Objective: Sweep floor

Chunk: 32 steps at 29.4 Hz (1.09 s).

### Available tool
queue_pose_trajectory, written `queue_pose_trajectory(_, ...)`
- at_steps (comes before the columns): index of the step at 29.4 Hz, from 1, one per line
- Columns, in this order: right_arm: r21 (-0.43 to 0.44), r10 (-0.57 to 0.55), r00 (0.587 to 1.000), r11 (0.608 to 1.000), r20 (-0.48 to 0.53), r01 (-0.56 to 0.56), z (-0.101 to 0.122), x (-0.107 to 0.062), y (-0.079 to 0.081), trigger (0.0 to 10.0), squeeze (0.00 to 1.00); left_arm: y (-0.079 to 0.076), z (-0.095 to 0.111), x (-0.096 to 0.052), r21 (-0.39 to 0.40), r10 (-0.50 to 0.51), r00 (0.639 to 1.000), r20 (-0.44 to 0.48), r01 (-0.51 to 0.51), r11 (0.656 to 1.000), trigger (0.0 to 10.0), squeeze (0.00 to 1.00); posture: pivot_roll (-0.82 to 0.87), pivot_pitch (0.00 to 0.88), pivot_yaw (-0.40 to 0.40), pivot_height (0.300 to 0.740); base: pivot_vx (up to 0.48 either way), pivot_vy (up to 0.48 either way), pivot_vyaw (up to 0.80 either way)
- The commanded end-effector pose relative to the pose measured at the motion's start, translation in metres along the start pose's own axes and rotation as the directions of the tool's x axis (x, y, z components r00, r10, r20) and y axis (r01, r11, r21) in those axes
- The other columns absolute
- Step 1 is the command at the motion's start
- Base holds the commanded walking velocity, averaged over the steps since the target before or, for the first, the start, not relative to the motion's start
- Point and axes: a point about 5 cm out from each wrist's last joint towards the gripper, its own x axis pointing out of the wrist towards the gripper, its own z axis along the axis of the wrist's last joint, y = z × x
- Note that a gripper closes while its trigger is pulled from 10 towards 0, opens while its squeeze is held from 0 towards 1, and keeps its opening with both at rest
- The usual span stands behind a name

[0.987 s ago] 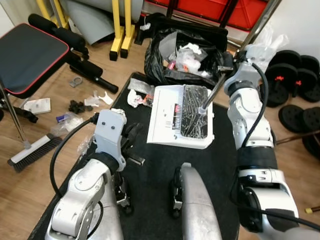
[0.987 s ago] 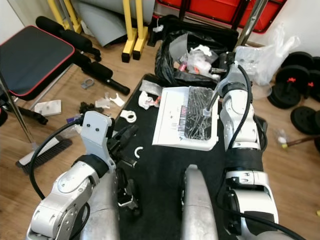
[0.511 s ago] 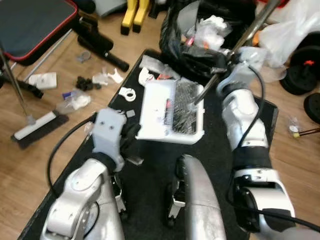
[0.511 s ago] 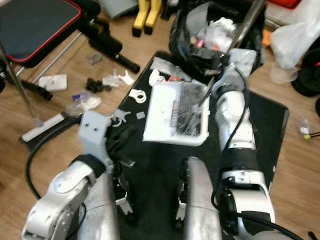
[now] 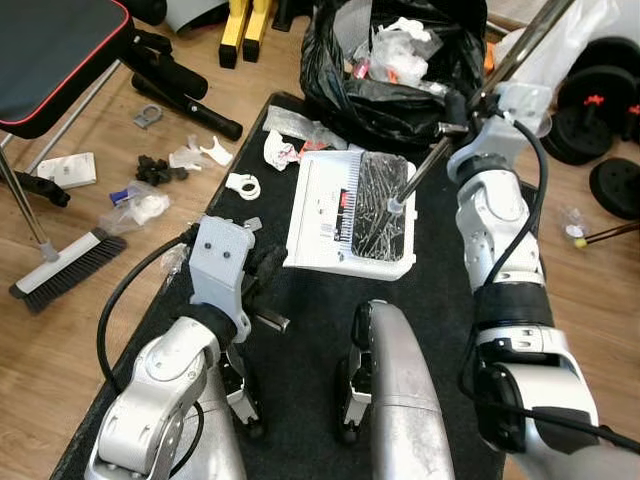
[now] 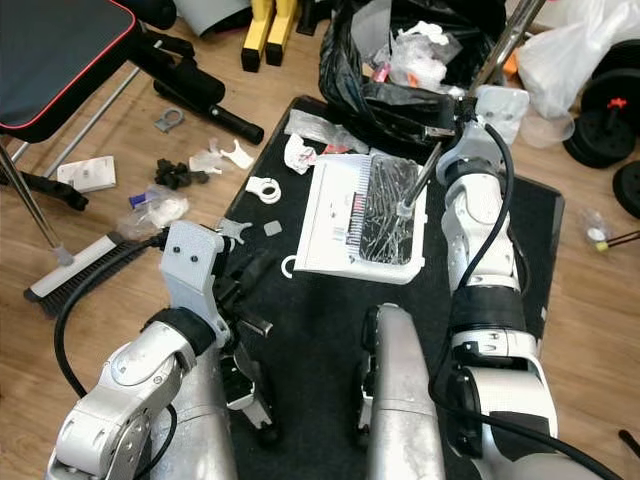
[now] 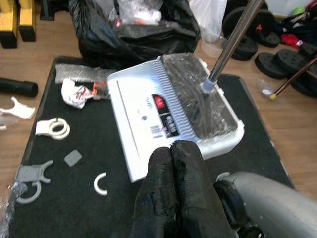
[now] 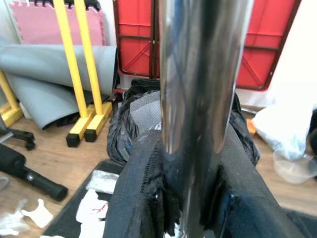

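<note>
A white dustpan (image 5: 335,205) with clear crinkled plastic film over its tray lies on the black mat (image 5: 440,280), just short of an open black rubbish bag (image 5: 390,85). A shiny metal pole (image 5: 425,172) rises from the pan toward the upper right. My right gripper (image 5: 462,108) is shut on this pole (image 8: 198,74), beside the bag's rim. My left gripper (image 7: 172,148) is shut with nothing in it and hovers over the mat just short of the pan's near edge. A long-handled broom (image 5: 60,272) stands on the wooden floor at the left.
Crumpled paper (image 5: 278,150), a white ring (image 5: 240,186) and small plastic bits (image 7: 101,183) litter the mat and floor. A padded bench (image 5: 50,60) stands far left, yellow frame legs (image 5: 240,20) behind, black weight plates (image 5: 610,185) on the right. My own legs (image 5: 395,400) stand on the mat.
The head view has swung and bobbed, so the whole scene shifted. The dustpan stays by the bag with my right gripper still on its pole. My left gripper stays shut near the pan.
</note>
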Motion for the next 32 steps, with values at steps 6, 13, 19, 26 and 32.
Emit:
queue_pose_trajectory(6, -0.109, -0.014, 0.995, 0.994, 0.094, 0.024, 0.011, 0.004, -0.009, 10.0, 0.0, -0.005, -0.002, -0.005, -0.016, -0.052, 0.998, -0.02, 0.052, 0.999, 10.0, 0.0, -0.01, 0.38, -0.116, 0.5, 0.0, 0.0, 0.0)
queue_pose_trajectory(13, -0.171, -0.028, 0.996, 0.984, 0.083, 0.042, 0.004, 0.001, -0.019, 10.0, 0.0, -0.004, -0.002, -0.006, -0.015, -0.055, 0.998, -0.025, 0.055, 0.998, 10.0, 0.0, -0.01, 0.386, -0.108, 0.485, 0.0, 0.0, 0.0)
queue_pose_trajectory(19, -0.197, -0.066, 0.996, 0.978, 0.054, 0.075, -0.009, -0.005, -0.032, 10.0, 0.0, -0.003, -0.002, -0.007, -0.013, -0.06, 0.998, -0.03, 0.06, 0.998, 10.0, 0.0, 0.0, 0.389, -0.1, 0.47, 0.0, 0.0, 0.0)
queue_pose_trajectory(26, -0.205, -0.077, 0.996, 0.975, 0.045, 0.084, -0.013, -0.007, -0.036, 10.0, 0.0, -0.003, -0.002, -0.007, -0.012, -0.061, 0.998, -0.032, 0.06, 0.998, 10.0, 0.0, 0.0, 0.389, -0.1, 0.465, 0.0, 0.0, 0.0)
queue_pose_trajectory(32, -0.168, -0.146, 0.989, 0.976, -0.023, 0.14, -0.035, -0.018, -0.053, 10.0, 0.0, -0.002, -0.001, -0.008, -0.009, -0.062, 0.997, -0.036, 0.062, 0.998, 10.0, 0.0, 0.0, 0.39, -0.099, 0.445, 0.0, 0.0, 0.0)
